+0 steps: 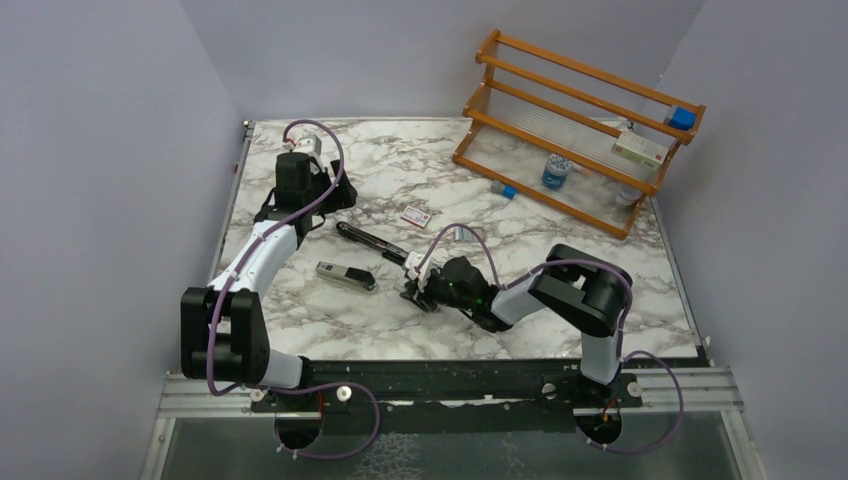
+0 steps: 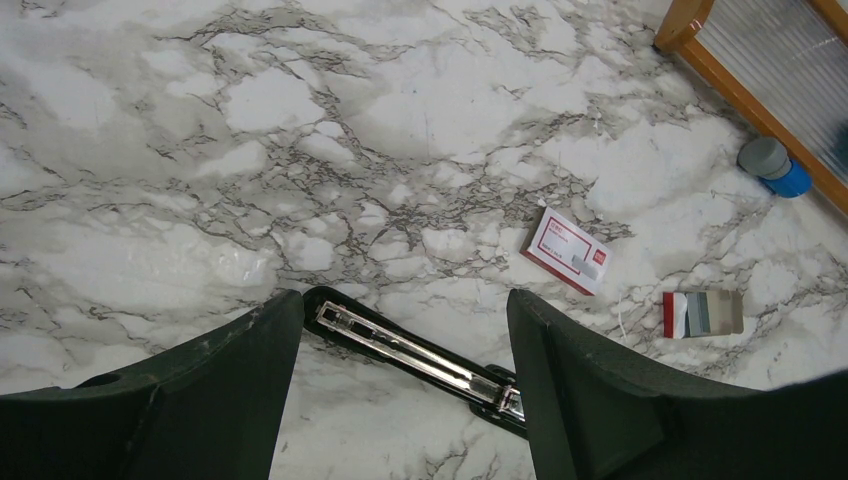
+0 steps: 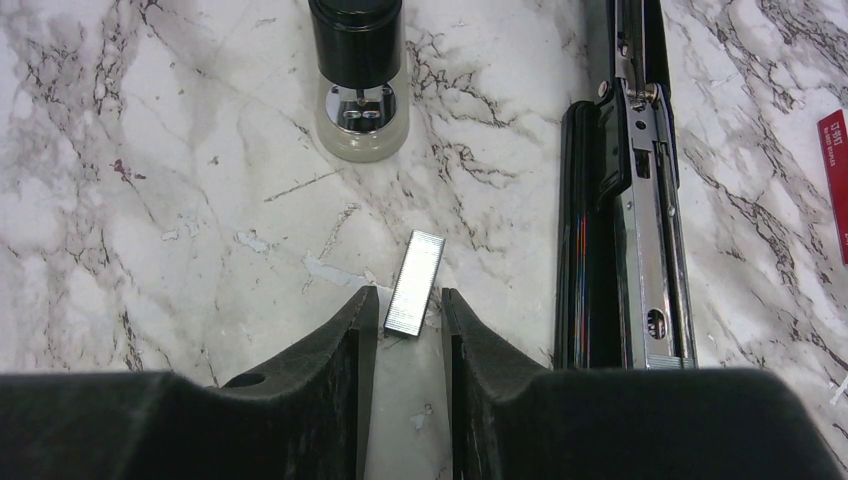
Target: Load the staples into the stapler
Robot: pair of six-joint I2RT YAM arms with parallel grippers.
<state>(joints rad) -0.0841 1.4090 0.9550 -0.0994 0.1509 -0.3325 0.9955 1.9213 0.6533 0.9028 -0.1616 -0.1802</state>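
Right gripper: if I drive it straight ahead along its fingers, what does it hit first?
The staple strip, whose near end lies between the fingertips of the open right gripper. Depth is unclear, so the fingertips may touch the marble table beside it at much the same moment.

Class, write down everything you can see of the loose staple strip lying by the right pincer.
The staple strip is a short bar of silver-grey metal, finely ridged. It lies flat on the marble table, slightly slanted, beside the opened stapler and apart from it. Its near end sits between the fingertips of the right pincer, whose jaws stand open; whether either touches it is unclear.
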